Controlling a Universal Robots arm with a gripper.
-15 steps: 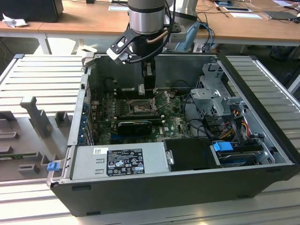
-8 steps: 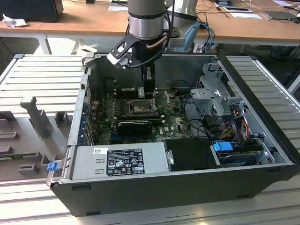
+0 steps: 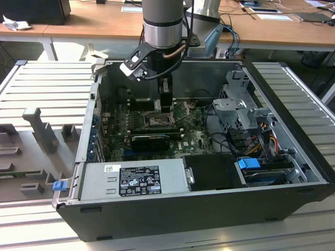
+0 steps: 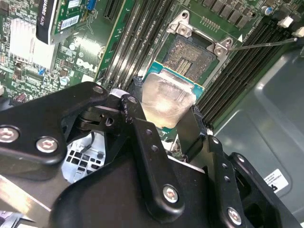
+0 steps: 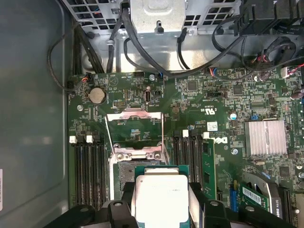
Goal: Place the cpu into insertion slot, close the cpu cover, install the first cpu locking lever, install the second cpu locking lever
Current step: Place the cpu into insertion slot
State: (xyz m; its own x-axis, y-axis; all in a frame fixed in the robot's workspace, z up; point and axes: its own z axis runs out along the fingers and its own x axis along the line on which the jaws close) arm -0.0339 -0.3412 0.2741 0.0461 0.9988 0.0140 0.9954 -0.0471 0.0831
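Exterior view, L to R: ribbed grey bench (image 3: pixel 47 89) lay well off to the exterior view's left of the fingers. The open PC case (image 3: pixel 209 209) sat mid-scene w/ the gripper (image 3: pixel 166 109) hung down inside, over the motherboard (image 3: pixel 193 137). The drive cage (image 3: pixel 238 107) stood to the exterior view's right of the fingers.

In the second wrist view the fingers (image 4: pixel 197 126) were clamped on the cpu (image 4: pixel 166 97), one per side edge, chip not seated. The insertion slot (image 4: pixel 192 53) lay bare just beyond the fingertips, w/ a thin locking lever (image 4: pixel 266 43) sticking out beside it.

In the first wrist view the cpu cover (image 5: pixel 134 115) stood flipped open, past the slot from the fingers.
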